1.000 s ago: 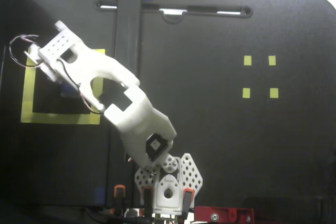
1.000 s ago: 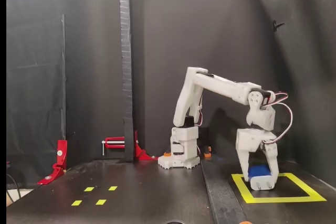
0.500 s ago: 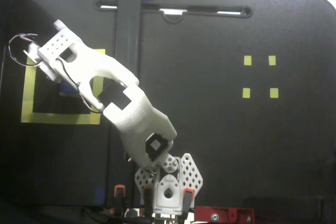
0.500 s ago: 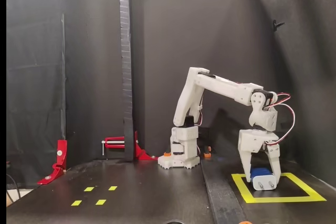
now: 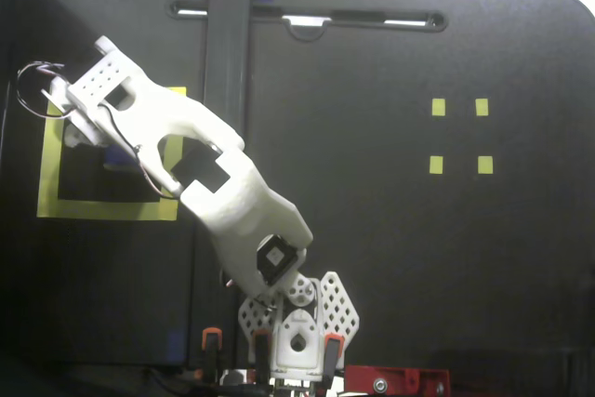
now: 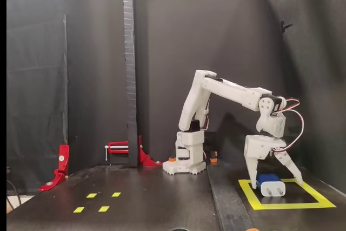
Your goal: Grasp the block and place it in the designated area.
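Gripper (image 6: 274, 179) hanging low with fingers spread apart, one white fingertip (image 6: 253, 183) planted on the mat at each side of the block (image 6: 272, 184), not closed on it. Block lying inside the designated area (image 6: 250, 197), pale end facing the camera in a fixed view. From above, arm (image 5: 223, 188) stretched over the designated area (image 5: 48, 183), hiding the block. Four small yellow squares (image 5: 459, 136) close together on the black mat (image 5: 390, 267).

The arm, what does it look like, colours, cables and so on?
The arm is white printed plastic with blocky links, black motors at its joints and a perforated white base. Thin red, white and black cables loop by the wrist. The gripper has two pointed white fingers.
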Action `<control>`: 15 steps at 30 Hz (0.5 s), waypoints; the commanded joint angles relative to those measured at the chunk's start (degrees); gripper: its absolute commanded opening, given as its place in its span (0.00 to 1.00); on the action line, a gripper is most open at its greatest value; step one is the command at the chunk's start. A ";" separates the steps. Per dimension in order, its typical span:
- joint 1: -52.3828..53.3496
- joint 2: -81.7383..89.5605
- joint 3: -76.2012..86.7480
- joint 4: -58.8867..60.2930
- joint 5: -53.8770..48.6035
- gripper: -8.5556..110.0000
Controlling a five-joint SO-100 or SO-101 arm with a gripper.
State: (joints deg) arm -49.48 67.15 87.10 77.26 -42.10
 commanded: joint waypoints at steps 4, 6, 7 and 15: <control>0.70 3.69 -2.46 2.64 -0.97 0.47; 1.05 4.83 -3.96 5.10 -1.23 0.47; 1.32 5.54 -4.57 6.15 -1.41 0.47; 2.90 14.15 -5.63 11.25 -2.90 0.47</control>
State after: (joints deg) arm -47.02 77.08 84.02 87.19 -44.65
